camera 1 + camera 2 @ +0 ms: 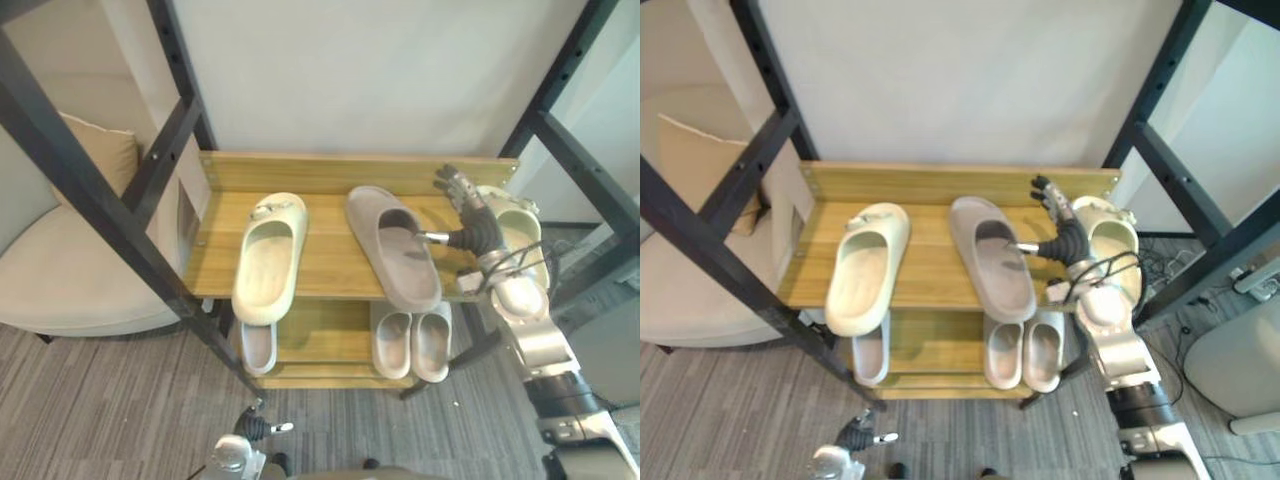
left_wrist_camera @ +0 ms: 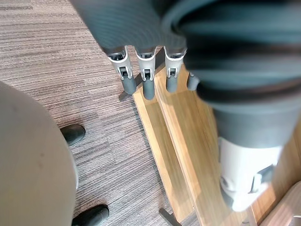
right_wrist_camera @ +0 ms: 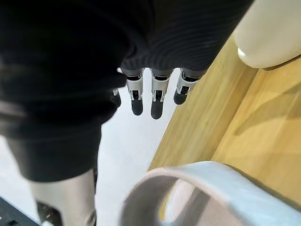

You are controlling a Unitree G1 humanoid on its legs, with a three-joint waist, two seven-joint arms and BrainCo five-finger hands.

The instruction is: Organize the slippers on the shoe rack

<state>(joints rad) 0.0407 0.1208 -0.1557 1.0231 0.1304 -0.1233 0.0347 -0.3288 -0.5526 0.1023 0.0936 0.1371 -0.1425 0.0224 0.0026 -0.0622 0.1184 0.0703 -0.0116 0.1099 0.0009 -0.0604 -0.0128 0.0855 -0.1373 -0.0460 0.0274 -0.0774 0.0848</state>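
The grey slipper [image 1: 400,272] lies on the top shelf of the shoe rack [image 1: 330,250], near the middle. It is angled so its far end leans left and its near end overhangs the front edge. The right hand [image 1: 478,228] is just beside it on the right, above the shelf and level with the slipper's strap. Its fingers [image 3: 157,101] are straight and loosely spread, pointing toward the rack's far rail, and they grasp nothing. The thumb reaches left toward the strap opening, though I cannot tell whether its tip touches the slipper. A cream slipper [image 1: 522,228] sits at the shelf's right end, partly hidden behind this hand and wrist. A second cream slipper [image 1: 270,255] lies well apart on the left half of the shelf, its near end over the edge. On the lower shelf, a pale pair [image 1: 412,342] stands on the right and a single pale slipper [image 1: 258,347] on the left. The left hand [image 1: 252,428] hangs low by the carpet [image 1: 120,400] in front of the rack, its fingers straight and holding nothing.
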